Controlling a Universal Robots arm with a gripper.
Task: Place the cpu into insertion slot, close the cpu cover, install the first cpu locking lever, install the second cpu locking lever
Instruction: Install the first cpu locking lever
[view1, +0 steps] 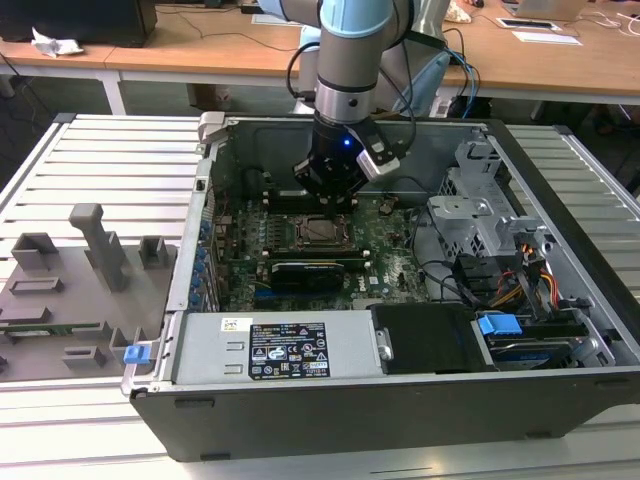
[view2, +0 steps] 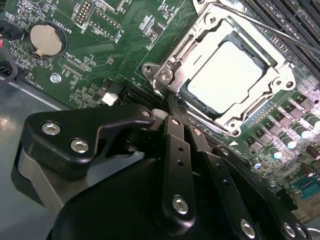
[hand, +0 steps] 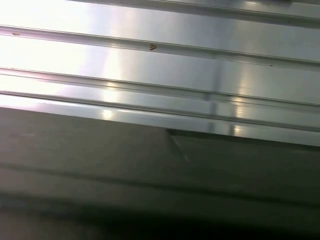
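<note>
On the exterior view's left, a grey moulded fixture tray (view1: 75, 290) lies on the ribbed metal surface (view1: 110, 160), apparently there to park parts and tools within the arm's reach. To its right the open black computer case (view1: 400, 400) lies on its side so that the green motherboard (view1: 385, 255) faces up, which gives the arm a straight way down to the socket. Near the middle of the board the small square silvery-tan cpu (view1: 322, 229) sits flat in its socket, and in the second wrist view the cpu (view2: 225, 75) shows through the central opening of the thin square metal cpu cover (view2: 272, 80), which lies down around it; that much of the job looks done. The black gripper (view1: 330, 190) hangs directly over the socket's far edge, close above the board. In the second wrist view the gripper (view2: 175, 117) has its fingers drawn together with nothing visible between them, their tips just beside the cover's nearest corner, by the look of it placed to work a locking lever there.
</note>
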